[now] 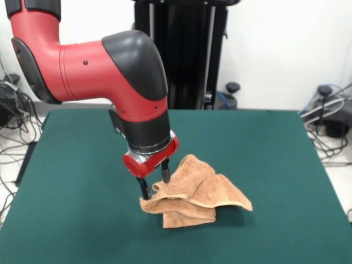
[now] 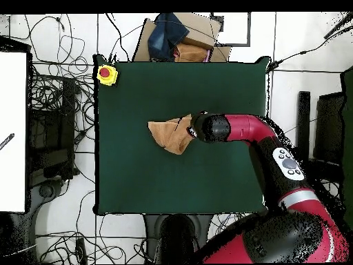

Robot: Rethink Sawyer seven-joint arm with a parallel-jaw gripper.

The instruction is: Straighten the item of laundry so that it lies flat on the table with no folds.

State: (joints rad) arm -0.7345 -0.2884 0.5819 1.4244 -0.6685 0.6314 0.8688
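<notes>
Lying crumpled near the middle of the table, the towel is bunched into overlapping folds, with one hemmed corner pointing out to the right in the front view and a doubled-under layer at its near edge. Its peach-orange terry surface rises in a soft hump toward the far side (none of it lies in a single flat layer).

At the towel's left end in the front view, the gripper reaches down onto the cloth. Its two dark fingers stand wide apart, one on each side of a raised fold of the towel's edge; they are not pinching the fold.

Above the fingers sits a red wrist ring, then a black collar and the thick red arm, which bends away to the upper left.

From overhead, the towel shows as a rough triangle slightly above the centre of the green top, with the arm's black end covering its right side. A yellow box with a red button sits at one table corner.
</notes>
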